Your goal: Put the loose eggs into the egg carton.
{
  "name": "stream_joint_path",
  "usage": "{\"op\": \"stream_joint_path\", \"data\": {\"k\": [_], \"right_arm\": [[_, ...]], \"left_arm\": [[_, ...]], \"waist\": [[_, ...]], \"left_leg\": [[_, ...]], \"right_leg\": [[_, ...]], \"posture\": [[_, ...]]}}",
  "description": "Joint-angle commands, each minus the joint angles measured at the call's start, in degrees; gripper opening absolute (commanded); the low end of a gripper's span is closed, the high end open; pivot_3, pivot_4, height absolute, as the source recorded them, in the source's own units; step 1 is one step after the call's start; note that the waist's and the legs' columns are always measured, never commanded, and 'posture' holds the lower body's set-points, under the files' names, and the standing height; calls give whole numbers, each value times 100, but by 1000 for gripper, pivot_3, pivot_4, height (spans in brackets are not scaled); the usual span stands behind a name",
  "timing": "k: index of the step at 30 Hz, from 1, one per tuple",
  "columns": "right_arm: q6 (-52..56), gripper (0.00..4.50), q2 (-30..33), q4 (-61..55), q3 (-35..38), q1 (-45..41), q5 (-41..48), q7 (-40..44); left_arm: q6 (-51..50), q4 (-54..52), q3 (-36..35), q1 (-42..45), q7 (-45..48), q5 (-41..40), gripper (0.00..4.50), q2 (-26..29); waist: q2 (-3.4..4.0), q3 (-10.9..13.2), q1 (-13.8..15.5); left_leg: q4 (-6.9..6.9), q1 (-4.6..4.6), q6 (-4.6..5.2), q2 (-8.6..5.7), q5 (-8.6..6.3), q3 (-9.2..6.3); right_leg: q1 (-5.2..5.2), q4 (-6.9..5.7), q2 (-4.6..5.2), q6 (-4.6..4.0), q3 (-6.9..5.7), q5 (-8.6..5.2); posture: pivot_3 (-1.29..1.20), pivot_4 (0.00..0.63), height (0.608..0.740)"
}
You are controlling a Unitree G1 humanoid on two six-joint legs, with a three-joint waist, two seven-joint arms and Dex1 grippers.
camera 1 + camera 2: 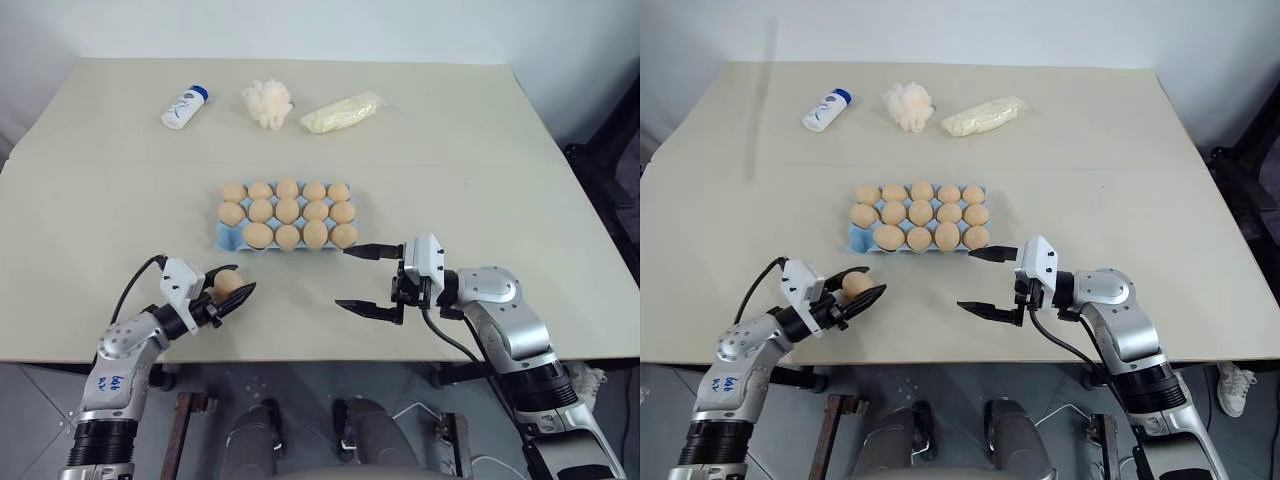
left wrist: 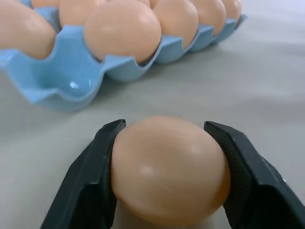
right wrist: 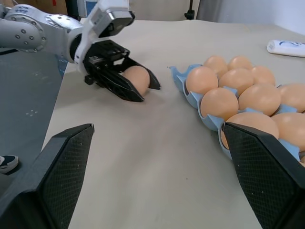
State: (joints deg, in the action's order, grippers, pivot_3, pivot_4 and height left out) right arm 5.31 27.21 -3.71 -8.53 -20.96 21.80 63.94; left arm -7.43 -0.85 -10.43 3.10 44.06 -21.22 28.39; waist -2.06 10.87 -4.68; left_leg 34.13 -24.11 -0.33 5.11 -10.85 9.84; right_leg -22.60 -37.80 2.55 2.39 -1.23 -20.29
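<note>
- Fingers (image 2: 90, 181) of the left tool (image 1: 233, 292) were closed on one smooth tan-brown oval egg (image 1: 227, 283), a black finger pressed to each side of the shell, low over the pale beige surface (image 1: 120, 220).
- Just ahead of that tool's tips sat the flat light-blue moulded egg carton (image 1: 224, 238); its nearest corner cup (image 2: 71, 86) stood empty, while tan eggs filled the other cups.
- The right tool (image 1: 365, 279) stood wide apart with nothing between its fingers, pointing sideways towards the left tool.
- One of its fingertips lay close beside the carton's near corner, though I could not tell whether it touched.
- Well beyond both tools, past the carton, lay a white bottle with a blue cap (image 1: 185, 107), a fluffy white tuft (image 1: 267, 102) and a pale yellow plastic bag (image 1: 342, 112) in a row.
</note>
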Motion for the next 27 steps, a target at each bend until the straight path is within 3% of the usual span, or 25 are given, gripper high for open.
{"op": "stream_joint_path", "data": {"k": [1,11,18,24,27], "right_arm": [[-80,4500,14,-178,86,17,17,-37],[-86,4500,-8,-179,42,62,-44,-117],[-18,4500,6,-430,127,194,-38,-314],[84,4500,40,-673,141,341,16,-440],[147,4500,27,-798,130,404,36,-488]], "left_arm": [[-32,-456,-287,188,54,-376,2419,114],[263,766,-38,1718,-102,130,2419,123],[561,1796,100,2329,298,267,2419,159],[821,2455,283,2727,587,392,4310,73],[899,2570,298,2803,604,430,4492,72]], "waist": [[0,0,12],[0,0,134],[0,0,149],[-1,0,159],[-1,0,154]], "left_leg": [[0,0,0,0,0,0],[3,-2,4,-3,2,3],[3,-3,26,0,16,5],[6,-3,9,-1,6,5],[6,-3,10,-1,7,5]], "right_leg": [[1,0,1,0,0,0],[2,3,-2,4,1,2],[-1,2,-7,4,2,2],[-1,0,-7,5,2,3],[0,0,-6,5,2,3]], "posture": [[0,150,740],[0,150,740],[0,150,740],[0,150,740],[0,150,740]]}}
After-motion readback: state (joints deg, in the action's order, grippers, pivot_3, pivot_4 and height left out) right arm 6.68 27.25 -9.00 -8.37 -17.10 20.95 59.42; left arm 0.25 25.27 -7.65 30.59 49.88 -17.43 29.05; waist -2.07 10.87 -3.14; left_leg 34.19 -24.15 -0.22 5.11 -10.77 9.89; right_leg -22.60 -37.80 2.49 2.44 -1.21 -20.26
